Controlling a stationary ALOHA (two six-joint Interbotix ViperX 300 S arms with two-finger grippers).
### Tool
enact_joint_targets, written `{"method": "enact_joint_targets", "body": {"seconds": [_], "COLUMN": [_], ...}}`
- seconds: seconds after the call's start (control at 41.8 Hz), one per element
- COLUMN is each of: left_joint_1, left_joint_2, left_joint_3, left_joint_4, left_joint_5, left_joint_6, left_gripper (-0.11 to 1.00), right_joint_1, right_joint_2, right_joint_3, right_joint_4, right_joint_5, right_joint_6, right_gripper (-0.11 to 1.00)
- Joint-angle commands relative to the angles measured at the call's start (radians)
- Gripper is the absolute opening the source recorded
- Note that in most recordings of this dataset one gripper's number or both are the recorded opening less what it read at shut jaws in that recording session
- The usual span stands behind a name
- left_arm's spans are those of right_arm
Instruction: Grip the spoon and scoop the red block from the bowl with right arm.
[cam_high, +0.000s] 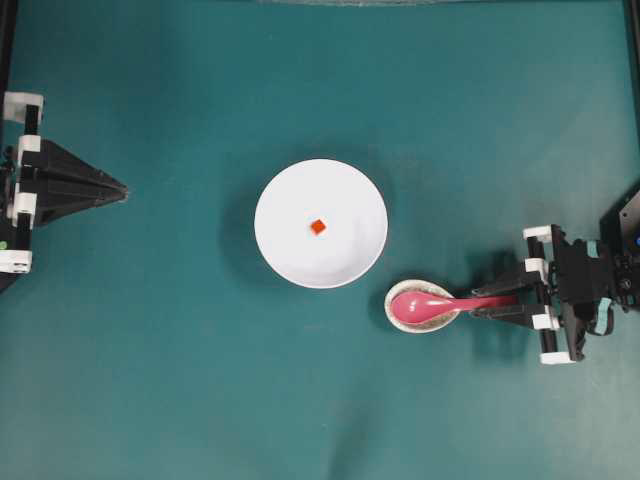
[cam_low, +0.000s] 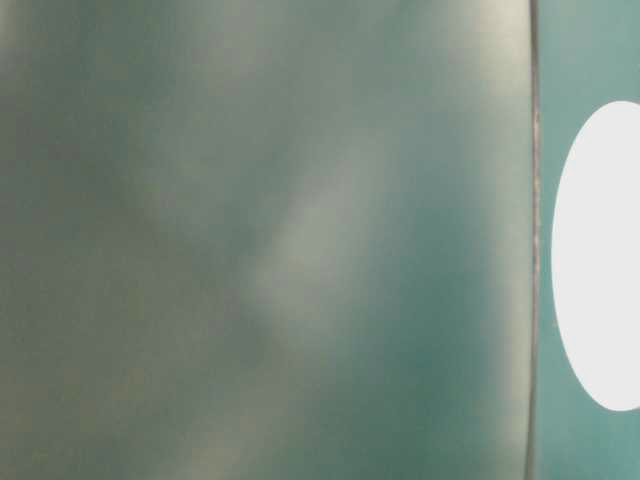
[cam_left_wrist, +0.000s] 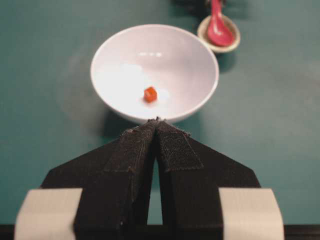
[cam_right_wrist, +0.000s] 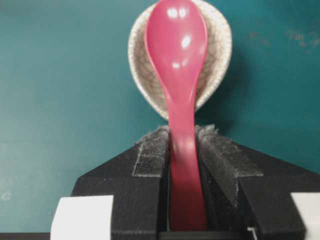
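Observation:
The pink spoon (cam_high: 432, 303) lies with its scoop in a speckled spoon rest (cam_high: 396, 314) and its handle pointing right. My right gripper (cam_high: 476, 301) is shut on that handle; in the right wrist view both pads (cam_right_wrist: 152, 150) press the handle of the spoon (cam_right_wrist: 176, 50) near its neck. The white bowl (cam_high: 345, 195) sits at the table's middle, up and left of the spoon, with the small red block (cam_high: 318, 227) on its floor. My left gripper (cam_high: 124, 190) rests shut and empty at the far left, pointing at the bowl (cam_left_wrist: 190, 55) and the red block (cam_left_wrist: 150, 94).
The spoon rest (cam_right_wrist: 220, 45) stands on the teal table just below and right of the bowl, close to its rim. The table-level view is blurred, with only a white oval shape (cam_low: 600, 260) at its right edge.

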Motion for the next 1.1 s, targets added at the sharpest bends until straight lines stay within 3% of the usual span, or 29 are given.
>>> {"method": "enact_joint_targets", "body": {"seconds": [0.0, 0.574, 0.884, 1.076], "left_joint_1": [0.002, 0.002, 0.002, 0.002], "left_joint_2": [0.008, 0.008, 0.008, 0.008], "left_joint_3": [-0.015, -0.014, -0.012, -0.009], "left_joint_4": [0.003, 0.003, 0.003, 0.003], "left_joint_5": [-0.003, -0.003, -0.003, -0.005], "left_joint_6": [0.000, 0.000, 0.000, 0.000], "left_gripper": [0.00, 0.00, 0.00, 0.00], "right_joint_1": [0.003, 0.003, 0.003, 0.003], "right_joint_2": [-0.008, -0.035, -0.035, -0.035], "right_joint_3": [-0.005, -0.006, -0.003, 0.000], "right_joint_4": [0.002, 0.002, 0.002, 0.000], "right_joint_5": [-0.011, -0.008, 0.003, 0.003], "right_joint_6": [-0.002, -0.002, -0.002, -0.011], "right_gripper": [0.23, 0.24, 0.42, 0.43]}}
